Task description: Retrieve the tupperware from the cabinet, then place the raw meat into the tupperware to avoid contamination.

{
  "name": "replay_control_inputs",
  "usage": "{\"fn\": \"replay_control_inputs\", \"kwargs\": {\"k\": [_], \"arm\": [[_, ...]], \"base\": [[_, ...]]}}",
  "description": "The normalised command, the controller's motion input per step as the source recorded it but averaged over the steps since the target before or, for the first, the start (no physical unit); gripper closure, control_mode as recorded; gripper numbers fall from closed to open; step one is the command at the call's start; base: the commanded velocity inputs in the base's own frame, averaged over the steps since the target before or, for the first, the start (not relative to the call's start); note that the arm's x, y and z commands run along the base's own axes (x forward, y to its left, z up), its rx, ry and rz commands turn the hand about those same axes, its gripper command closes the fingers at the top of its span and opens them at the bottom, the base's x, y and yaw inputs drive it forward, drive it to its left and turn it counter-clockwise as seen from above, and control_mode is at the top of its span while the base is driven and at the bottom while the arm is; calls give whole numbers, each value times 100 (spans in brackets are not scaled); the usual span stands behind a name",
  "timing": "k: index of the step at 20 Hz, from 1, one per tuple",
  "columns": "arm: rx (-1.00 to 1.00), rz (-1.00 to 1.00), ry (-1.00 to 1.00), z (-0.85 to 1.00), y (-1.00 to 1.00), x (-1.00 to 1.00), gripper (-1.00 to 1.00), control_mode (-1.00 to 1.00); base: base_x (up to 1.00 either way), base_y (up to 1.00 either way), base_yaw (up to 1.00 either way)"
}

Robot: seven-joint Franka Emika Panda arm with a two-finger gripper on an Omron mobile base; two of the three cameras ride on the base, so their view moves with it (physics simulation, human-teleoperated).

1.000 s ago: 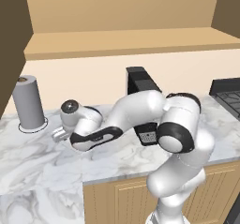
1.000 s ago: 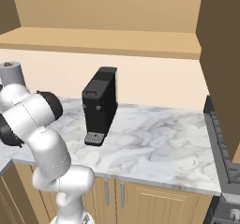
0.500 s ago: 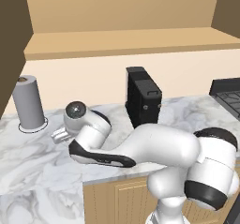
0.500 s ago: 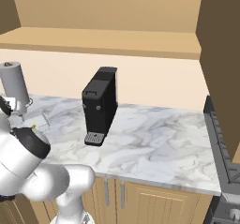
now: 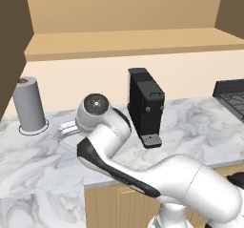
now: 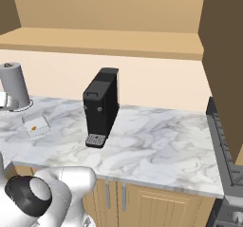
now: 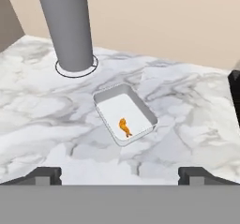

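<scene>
Gripper: in the hand view you see its two dark finger tips [image 7: 120, 175] at the bottom, set wide apart with nothing between them, above the counter.
Container: the shallow rectangular translucent whitish tupperware [image 7: 106, 98] lies on the white-grey marble counter [image 7: 197, 124], at 12 o'clock from the finger tips. In the right base view you find it [image 6: 42, 125] near the left edge.
Meat: the tiny orange-red raw meat sliver [image 7: 124, 127] lies inside the tupperware, toward its 5 o'clock corner. You see it also as an orange dot [image 6: 33, 126] in the right base view.
Paper towel: the tall grey paper-towel roll [image 7: 65, 25] stands at 11 o'clock from the tupperware, near but apart.
Coffee machine: the black box-shaped coffee machine [image 6: 100, 106] stands upright on the counter, at 3 o'clock from the tupperware in the right base view, well apart.
Arm: in the left base view the white arm [image 5: 102, 127] hides most of the tupperware.
</scene>
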Motion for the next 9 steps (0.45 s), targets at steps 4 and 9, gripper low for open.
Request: {"fn": "replay_control_inputs", "kwargs": {"k": [4,9], "arm": [[9,-1,-2,80,-43,-76,-100,-100],[15,-3,-2,43,-72,-86,-100,-100]], "base": [[0,0,0],[0,0,0]]}}
